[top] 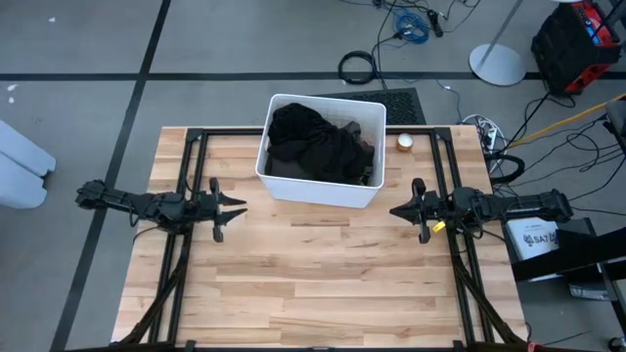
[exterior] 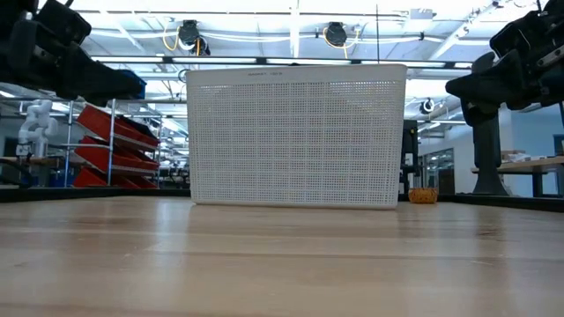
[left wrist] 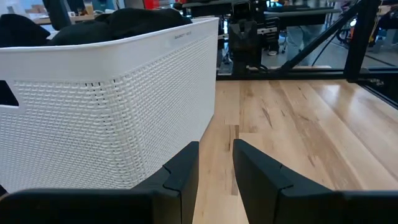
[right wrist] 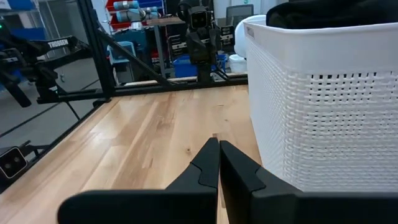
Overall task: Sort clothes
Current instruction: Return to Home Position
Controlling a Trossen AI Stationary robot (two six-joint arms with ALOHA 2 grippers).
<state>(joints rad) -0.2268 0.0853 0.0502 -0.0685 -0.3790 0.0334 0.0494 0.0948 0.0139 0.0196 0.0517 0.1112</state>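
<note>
The left gripper [top: 238, 202] hangs above the table [top: 323, 284], in from the middle of its left edge, with its tips pointing toward the centre. Its two fingers stand a little apart, with a narrow strip of wood showing between them in the left wrist view, and they hold nothing. The right gripper [top: 396, 209] hangs opposite, in from the middle of the right edge, its tips pointing back at the left one. Its fingers are pressed together with no gap, and they too are empty. The two grippers are well apart, with the table's middle between them. Each one's tips lie near a front corner of the bin [top: 318, 192] without touching it. The bin is white, with perforated walls, and stands upright at the middle of the far edge. The clothes [top: 313, 142] lie heaped inside it. All that shows of them is black, and both wrist views show the fabric rising a little above the rim. A small round tan thing [top: 404, 142] sits on the table just beside the bin's right wall, toward the far right corner.
</note>
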